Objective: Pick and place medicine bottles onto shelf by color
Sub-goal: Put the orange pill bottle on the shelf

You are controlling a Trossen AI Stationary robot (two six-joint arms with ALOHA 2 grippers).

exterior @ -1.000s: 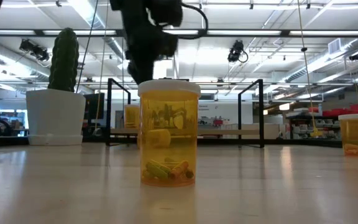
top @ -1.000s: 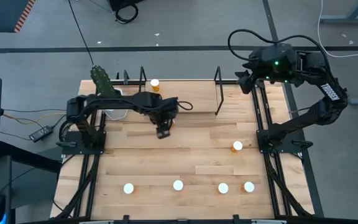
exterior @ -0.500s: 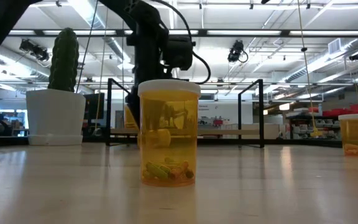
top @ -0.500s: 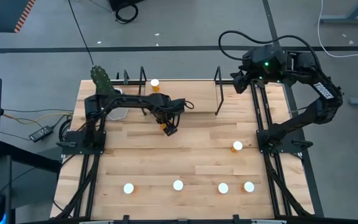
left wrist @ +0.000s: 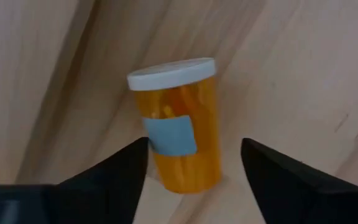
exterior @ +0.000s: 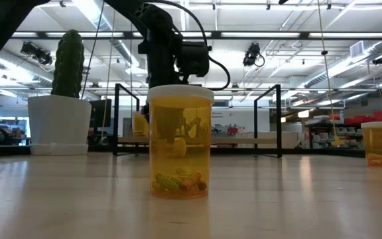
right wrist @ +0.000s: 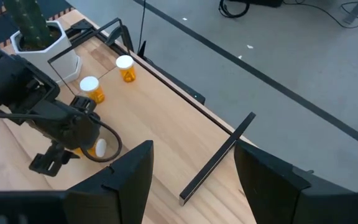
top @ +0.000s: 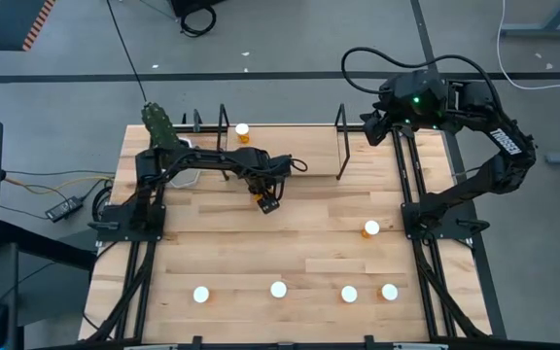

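An amber pill bottle with a white cap point(left wrist: 179, 124) lies on its side on the table in front of the shelf. My left gripper point(left wrist: 194, 146) is open, one finger on each side of this bottle, with a gap showing at one side; in the high view it is at the table's middle point(top: 267, 202). One bottle point(top: 242, 131) stands on the shelf point(top: 340, 146), and another point(right wrist: 91, 88) stands near it. Several more bottles stand near the table's front edge point(top: 278, 289). My right gripper point(right wrist: 191, 186) is open and empty, high over the shelf's right end point(top: 372, 126).
A white hexagonal pot with a cactus point(top: 168, 136) stands at the table's far left, beside the shelf's left uprights point(top: 224, 122). One lone bottle point(top: 371, 228) stands at the right of the table's middle. In the low view a bottle point(exterior: 181, 143) hides my left gripper's fingers.
My left gripper has gone toward the table's right edge and down, and now stands around the bottle in front of the shelf. My right gripper has shifted a little toward the table's left, then kept still.
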